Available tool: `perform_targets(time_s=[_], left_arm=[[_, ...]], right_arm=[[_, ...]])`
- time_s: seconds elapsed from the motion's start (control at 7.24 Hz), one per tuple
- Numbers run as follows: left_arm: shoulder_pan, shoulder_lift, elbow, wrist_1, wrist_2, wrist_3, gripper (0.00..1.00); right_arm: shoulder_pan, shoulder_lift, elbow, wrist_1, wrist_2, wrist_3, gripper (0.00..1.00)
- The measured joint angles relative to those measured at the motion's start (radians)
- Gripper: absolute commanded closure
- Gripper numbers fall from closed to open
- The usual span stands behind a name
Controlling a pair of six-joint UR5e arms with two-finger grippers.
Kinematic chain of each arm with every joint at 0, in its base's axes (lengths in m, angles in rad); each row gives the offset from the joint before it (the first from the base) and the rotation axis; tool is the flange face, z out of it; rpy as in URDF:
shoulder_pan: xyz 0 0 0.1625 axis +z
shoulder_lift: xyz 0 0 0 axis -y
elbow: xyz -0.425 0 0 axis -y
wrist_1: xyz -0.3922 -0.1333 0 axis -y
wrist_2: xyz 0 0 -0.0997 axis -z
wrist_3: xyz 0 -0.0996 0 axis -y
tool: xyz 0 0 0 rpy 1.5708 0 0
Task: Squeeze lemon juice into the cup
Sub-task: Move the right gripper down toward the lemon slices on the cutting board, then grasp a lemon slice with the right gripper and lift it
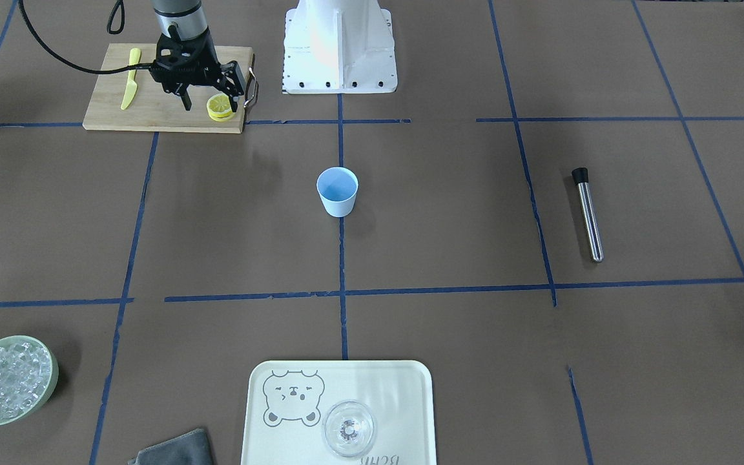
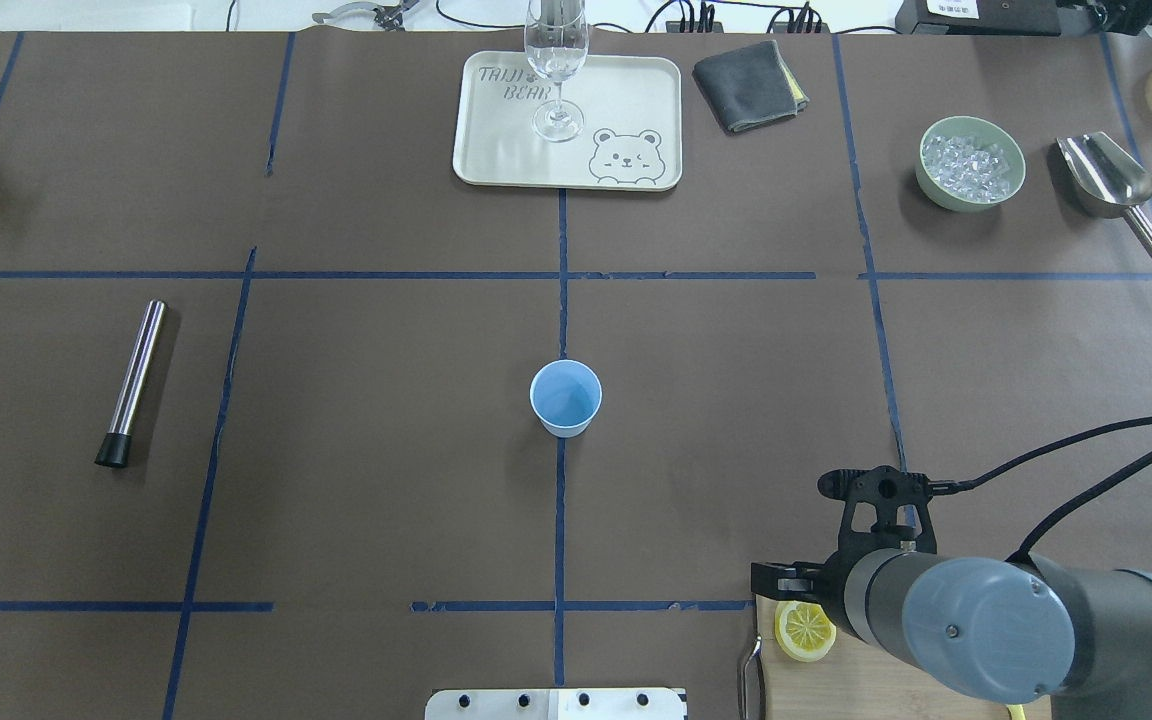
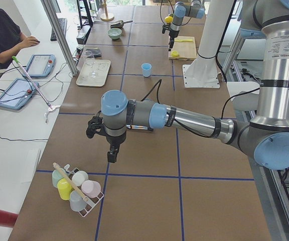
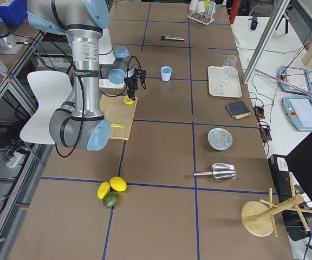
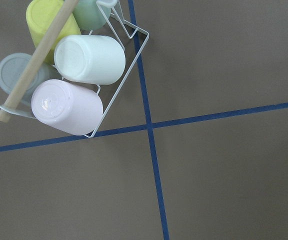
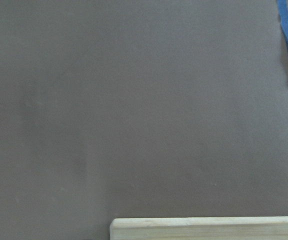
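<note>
The light-blue cup (image 1: 337,190) stands upright and empty at the table's centre; it also shows in the overhead view (image 2: 566,397). A lemon slice (image 1: 219,106) lies on top of a small stack of slices at the corner of the wooden cutting board (image 1: 165,116), and shows from overhead too (image 2: 804,630). My right gripper (image 1: 212,105) is open and low over the board, one finger on each side of the slice, not closed on it. My left gripper (image 3: 112,153) hangs over the table far from the cup, above a rack of cups; I cannot tell whether it is open or shut.
A yellow plastic knife (image 1: 130,81) lies on the board. A steel rod (image 1: 588,216) lies to one side of the cup. A tray (image 1: 281,439) with a clear glass (image 1: 348,428), a green bowl of ice (image 1: 7,380) and a grey cloth (image 1: 175,450) stand on the far side. The cup rack (image 5: 79,80) is under my left wrist.
</note>
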Motion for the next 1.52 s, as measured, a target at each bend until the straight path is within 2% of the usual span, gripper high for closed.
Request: perform_targets(time_s=[0.14, 0.41, 1.1, 1.52], left_arm=[[0.0, 0.0, -0.002, 0.0, 0.0, -0.001, 0.0], [0.0, 0.0, -0.002, 0.0, -0.001, -0.002, 0.0], [0.0, 0.001, 0.001, 0.001, -0.007, -0.002, 0.0], [0.0, 0.001, -0.003, 0.001, -0.009, -0.002, 0.0]], right_arm=[[-0.013, -0.002, -0.035, 0.051, -0.012, 0.01, 0.0], [-0.025, -0.002, -0.052, 0.081, -0.016, 0.017, 0.0], [-0.07, -0.002, -0.051, 0.037, -0.024, 0.02, 0.0], [-0.074, 0.001, -0.051, 0.033, -0.023, 0.02, 0.12]])
